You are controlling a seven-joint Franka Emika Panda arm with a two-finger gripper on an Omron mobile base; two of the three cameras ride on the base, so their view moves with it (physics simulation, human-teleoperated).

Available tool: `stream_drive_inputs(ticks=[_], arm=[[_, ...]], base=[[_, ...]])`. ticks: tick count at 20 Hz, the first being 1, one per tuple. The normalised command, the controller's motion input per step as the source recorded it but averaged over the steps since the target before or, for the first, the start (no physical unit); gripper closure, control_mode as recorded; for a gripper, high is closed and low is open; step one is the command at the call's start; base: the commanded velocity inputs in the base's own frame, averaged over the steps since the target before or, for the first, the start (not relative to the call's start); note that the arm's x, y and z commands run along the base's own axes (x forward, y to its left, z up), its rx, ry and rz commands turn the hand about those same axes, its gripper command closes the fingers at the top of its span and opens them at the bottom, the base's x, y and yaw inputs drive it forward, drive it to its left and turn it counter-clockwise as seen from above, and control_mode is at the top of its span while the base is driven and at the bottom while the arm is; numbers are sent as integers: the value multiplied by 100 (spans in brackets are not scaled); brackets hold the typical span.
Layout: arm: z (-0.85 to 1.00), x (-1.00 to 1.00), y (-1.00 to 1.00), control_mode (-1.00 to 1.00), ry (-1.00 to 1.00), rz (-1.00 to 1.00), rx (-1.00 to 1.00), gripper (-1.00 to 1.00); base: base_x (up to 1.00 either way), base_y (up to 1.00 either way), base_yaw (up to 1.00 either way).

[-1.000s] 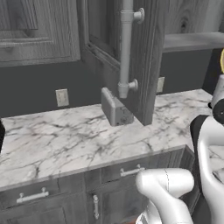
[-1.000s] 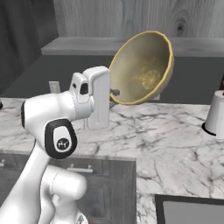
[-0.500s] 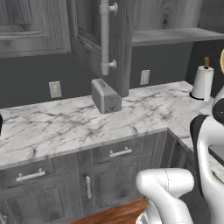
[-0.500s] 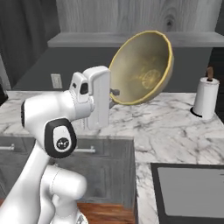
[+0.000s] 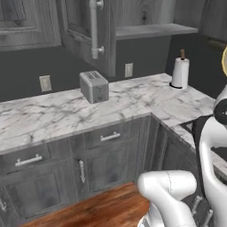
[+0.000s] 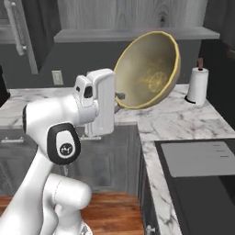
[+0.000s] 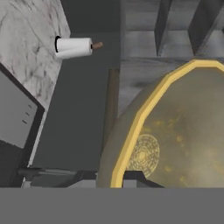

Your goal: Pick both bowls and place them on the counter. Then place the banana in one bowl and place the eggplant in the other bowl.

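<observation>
My gripper (image 6: pixel 120 97) is shut on the rim of one tan-yellow bowl (image 6: pixel 148 69) and holds it up in the air, tipped on its side with the hollow facing the right base camera. In the hand view this bowl (image 7: pixel 179 131) fills the right half, its bright yellow rim running between the dark fingertips (image 7: pixel 133 176). A sliver of the bowl (image 5: pixel 224 60) shows at the right edge of the left base view. The white marble counter (image 5: pixel 66 111) runs along the wall and turns a corner (image 6: pixel 174 120) below the bowl. The banana and the eggplant are out of view.
A grey toaster (image 5: pixel 94 86) stands on the counter by the wall. A paper towel roll (image 5: pixel 180 73) (image 6: pixel 198 86) stands in the corner. A dark sink (image 6: pixel 197 158) lies in the counter at right. An open cabinet door (image 5: pixel 91 31) hangs above the toaster.
The whole picture has shifted: the base has moved, bringing the counter corner, paper towel roll and sink into view. The bowl stays held in the shut gripper, same pose.
</observation>
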Motion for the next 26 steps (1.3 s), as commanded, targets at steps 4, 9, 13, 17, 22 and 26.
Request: stream_drive_inputs(ticks=[4, 9, 13, 17, 22, 26], arm=[[0, 0, 0, 100, 0, 0, 0, 100], [0, 0, 0, 100, 0, 0, 0, 100], [0, 0, 0, 100, 0, 0, 0, 100], [0, 0, 0, 100, 0, 0, 0, 100], [0, 0, 0, 100, 0, 0, 0, 100], [0, 0, 0, 100, 0, 0, 0, 100]], base=[[-75, 8, -39], [-64, 15, -42], [-58, 15, -42], [-54, 10, -42], [-47, 3, -41], [-33, 0, -40]])
